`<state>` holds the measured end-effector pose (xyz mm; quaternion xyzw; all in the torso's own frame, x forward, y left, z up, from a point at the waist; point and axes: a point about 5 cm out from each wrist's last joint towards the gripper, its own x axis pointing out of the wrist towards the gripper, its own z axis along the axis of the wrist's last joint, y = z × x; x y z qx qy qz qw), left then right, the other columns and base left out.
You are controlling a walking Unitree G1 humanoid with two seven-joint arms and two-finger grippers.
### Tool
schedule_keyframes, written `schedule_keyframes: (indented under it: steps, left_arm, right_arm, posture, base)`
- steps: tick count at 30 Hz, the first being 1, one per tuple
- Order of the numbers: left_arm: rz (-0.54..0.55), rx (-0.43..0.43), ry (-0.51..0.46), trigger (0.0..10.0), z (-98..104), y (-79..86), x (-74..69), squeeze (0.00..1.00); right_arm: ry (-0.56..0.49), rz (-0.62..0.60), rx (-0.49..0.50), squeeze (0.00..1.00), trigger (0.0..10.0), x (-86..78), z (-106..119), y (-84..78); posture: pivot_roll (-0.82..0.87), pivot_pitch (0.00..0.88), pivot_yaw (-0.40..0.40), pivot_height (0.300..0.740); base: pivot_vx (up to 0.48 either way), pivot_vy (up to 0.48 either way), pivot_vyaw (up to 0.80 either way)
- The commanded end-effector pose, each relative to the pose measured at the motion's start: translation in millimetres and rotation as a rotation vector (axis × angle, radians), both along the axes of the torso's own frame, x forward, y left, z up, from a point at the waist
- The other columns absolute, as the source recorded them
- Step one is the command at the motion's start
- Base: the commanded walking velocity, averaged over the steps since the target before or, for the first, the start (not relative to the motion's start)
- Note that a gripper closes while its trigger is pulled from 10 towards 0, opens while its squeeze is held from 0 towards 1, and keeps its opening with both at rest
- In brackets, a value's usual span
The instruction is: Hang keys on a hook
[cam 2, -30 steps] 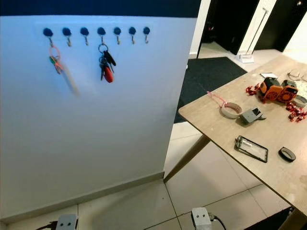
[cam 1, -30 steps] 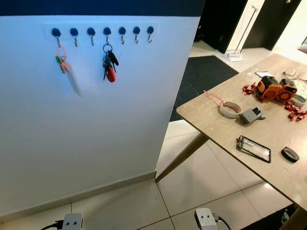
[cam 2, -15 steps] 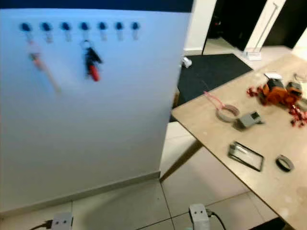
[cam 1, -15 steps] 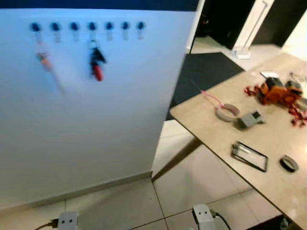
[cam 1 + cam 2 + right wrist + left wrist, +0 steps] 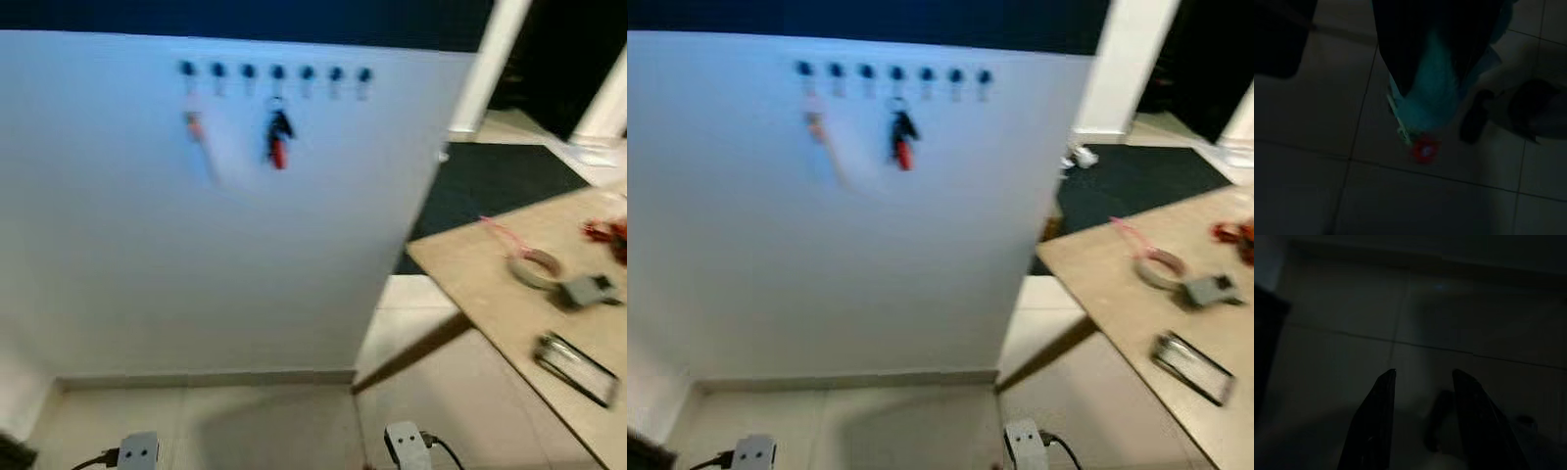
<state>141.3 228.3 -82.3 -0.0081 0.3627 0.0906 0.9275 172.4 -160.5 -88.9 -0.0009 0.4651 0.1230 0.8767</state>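
Left eye view: seven hooks (image 5: 277, 72), two key bunches (image 5: 278, 140).

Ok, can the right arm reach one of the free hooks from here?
Probably not yet. The right arm hangs low over the floor tiles, while the free hooks sit high on the white wall ahead. Nothing stands between them; it likely needs to step closer and lift.

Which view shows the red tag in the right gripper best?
The right wrist view: the red tag hangs below the teal fob, lit against dark floor tiles. The eye views look at the hook rail, where other keys already hang. The left wrist view shows the left gripper, open, over floor.
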Motion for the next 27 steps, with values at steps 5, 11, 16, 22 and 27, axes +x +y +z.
schedule_keyframes:
  steps: [5,11,16,22,27]
  left_arm:
    - [-0.014,0.002,0.0,10.0,-0.4,-2.1,-0.8,0.0]
    - [-0.015,-0.002,-0.004,10.0,-0.3,-3.0,-0.5,0.0]
    - [-0.006,-0.011,-0.006,10.0,-0.5,-3.6,-0.6,0.0]
    - [-0.024,0.019,-0.009,10.0,0.7,-3.1,1.5,0.0]
    - [-0.006,0.019,-0.023,10.0,2.1,-2.0,3.9,0.0]
  right_arm:
    - [0.008,-0.04,0.007,0.0,10.0,-4.1,-1.6,-3.7]
    - [0.007,-0.038,0.003,0.0,10.0,-3.4,-1.2,-4.6]
    - [0.007,-0.04,0.002,0.0,10.0,-3.3,-1.2,-5.3]
    - [0.008,-0.045,0.003,0.0,10.0,-3.3,-1.2,-5.9]
    - [0.008,-0.051,0.007,0.0,10.0,-3.5,-1.3,-5.2]
  posture:
    - [0.11,0.052,-0.067,0.74]
    - [0.11,0.054,-0.068,0.74]
    - [0.11,0.055,-0.069,0.74]
    - [0.11,0.062,-0.065,0.74]
    - [0.11,0.061,-0.062,0.74]
  base:
    - [0.0,0.0,0.16]
    - [0.0,0.0,0.0]
    - [0.0,0.0,0.0]
    - [0.0,0.0,0.0]
    - [0.289,0.0,0.0]
